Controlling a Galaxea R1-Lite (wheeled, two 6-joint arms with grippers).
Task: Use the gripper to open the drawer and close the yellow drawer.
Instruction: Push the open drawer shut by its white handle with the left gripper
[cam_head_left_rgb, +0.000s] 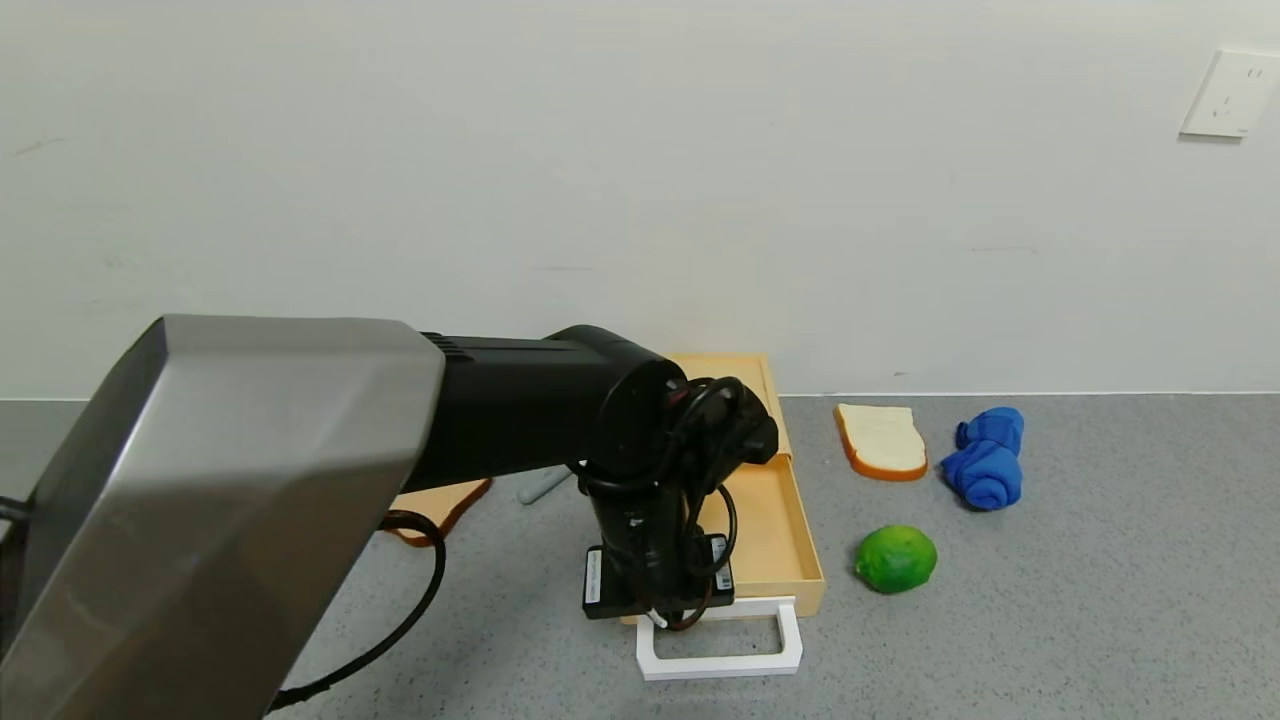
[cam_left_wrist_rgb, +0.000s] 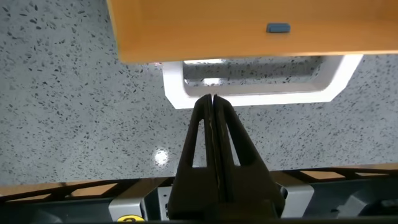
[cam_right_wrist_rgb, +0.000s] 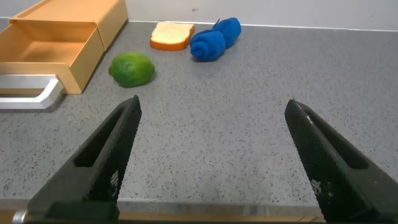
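The pale yellow drawer (cam_head_left_rgb: 775, 520) stands against the wall with its tray slid out toward me; it also shows in the right wrist view (cam_right_wrist_rgb: 56, 46). Its white loop handle (cam_head_left_rgb: 722, 663) lies at the tray's front. My left gripper (cam_head_left_rgb: 660, 615) points down at the handle's left end. In the left wrist view its fingers (cam_left_wrist_rgb: 211, 99) are pressed together, with their tips on the handle's outer bar (cam_left_wrist_rgb: 267, 98), below the drawer front (cam_left_wrist_rgb: 236, 28). My right gripper (cam_right_wrist_rgb: 213, 102) is open and empty above the table, out of the head view.
A bread slice (cam_head_left_rgb: 882, 440), a blue cloth (cam_head_left_rgb: 988, 458) and a green lime (cam_head_left_rgb: 896, 558) lie to the right of the drawer. Another bread slice (cam_head_left_rgb: 445, 500) and a grey rod (cam_head_left_rgb: 540, 487) lie to its left, partly under my left arm. The wall stands right behind.
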